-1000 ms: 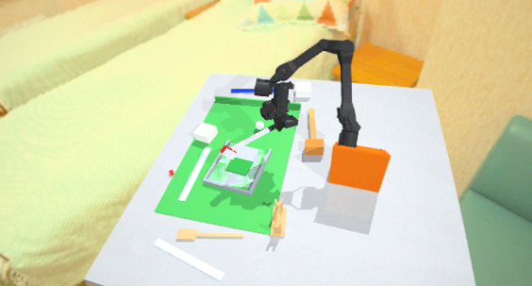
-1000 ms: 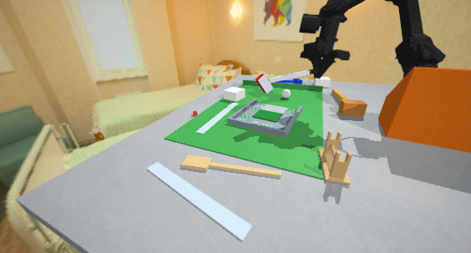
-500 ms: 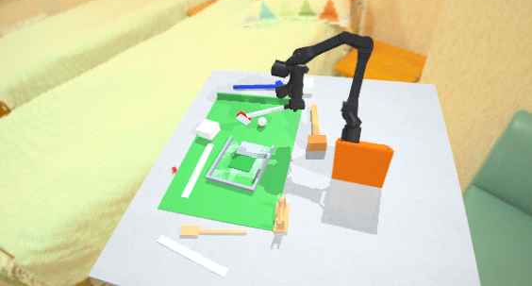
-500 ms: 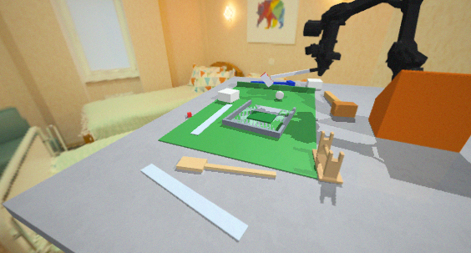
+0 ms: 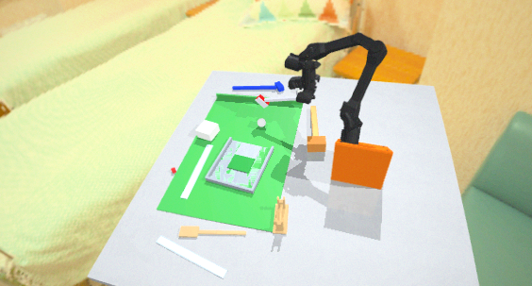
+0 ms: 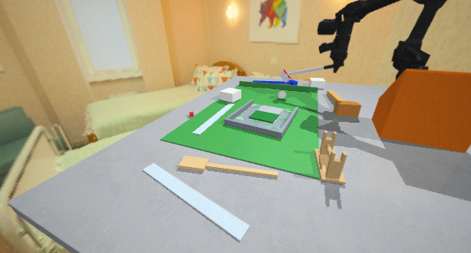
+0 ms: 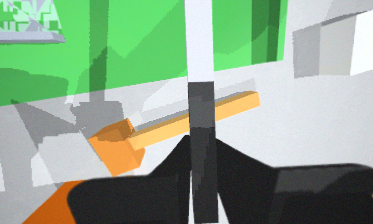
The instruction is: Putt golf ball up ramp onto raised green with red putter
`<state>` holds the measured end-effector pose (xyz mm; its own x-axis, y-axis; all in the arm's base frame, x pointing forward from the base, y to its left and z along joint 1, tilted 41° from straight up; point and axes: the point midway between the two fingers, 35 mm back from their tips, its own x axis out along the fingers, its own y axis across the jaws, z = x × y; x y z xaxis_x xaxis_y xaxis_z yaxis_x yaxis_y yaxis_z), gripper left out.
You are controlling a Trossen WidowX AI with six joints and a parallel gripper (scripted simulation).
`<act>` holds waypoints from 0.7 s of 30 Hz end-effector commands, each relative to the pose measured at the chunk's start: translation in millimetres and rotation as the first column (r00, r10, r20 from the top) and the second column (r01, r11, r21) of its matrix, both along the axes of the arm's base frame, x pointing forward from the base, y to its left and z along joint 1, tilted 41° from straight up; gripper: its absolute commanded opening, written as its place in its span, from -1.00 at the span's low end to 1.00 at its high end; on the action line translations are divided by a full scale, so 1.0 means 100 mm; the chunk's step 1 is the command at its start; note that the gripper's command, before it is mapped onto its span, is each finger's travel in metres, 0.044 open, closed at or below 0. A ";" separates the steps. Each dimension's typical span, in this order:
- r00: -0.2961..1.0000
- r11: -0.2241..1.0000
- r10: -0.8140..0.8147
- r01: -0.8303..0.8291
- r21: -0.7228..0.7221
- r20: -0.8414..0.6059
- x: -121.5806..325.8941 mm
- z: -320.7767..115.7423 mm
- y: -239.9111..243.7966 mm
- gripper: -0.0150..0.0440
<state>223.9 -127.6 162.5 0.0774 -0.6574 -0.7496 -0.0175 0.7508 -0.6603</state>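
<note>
The pincer [image 5: 302, 98] is grasping the red putter [image 5: 278, 99] by the dark grip end of its shaft, holding it above the far edge of the green mat [image 5: 203, 184]. In the wrist view the pincer [image 7: 203, 165] is clamping that dark grip, and the pale shaft [image 7: 200, 35] is running out of the top of the frame, so the head is cut off there. From the top, the small red and white head [image 5: 260, 100] is hanging over the mat's far edge, near the blue putter [image 5: 257, 87]; whether it is touching the mat is hard to tell. The golf ball [image 5: 261, 123] is sitting on the mat, nearer than the head and apart from it, with the framed raised green [image 5: 241, 163] nearer still. An orange mallet [image 5: 315, 133] is lying on the worktop [image 5: 406, 142] just right of the mat, beside the arm's orange base [image 5: 360, 164].
</note>
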 end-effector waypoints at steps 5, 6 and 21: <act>1.000 1.000 -0.007 0.007 -0.002 0.008 0.01 -0.16 -0.15 -0.49; 1.000 1.000 -0.007 0.007 -0.003 0.009 0.01 -0.19 -0.18 -0.49; 1.000 1.000 -0.007 0.007 -0.005 0.009 0.03 -0.37 -0.35 -0.49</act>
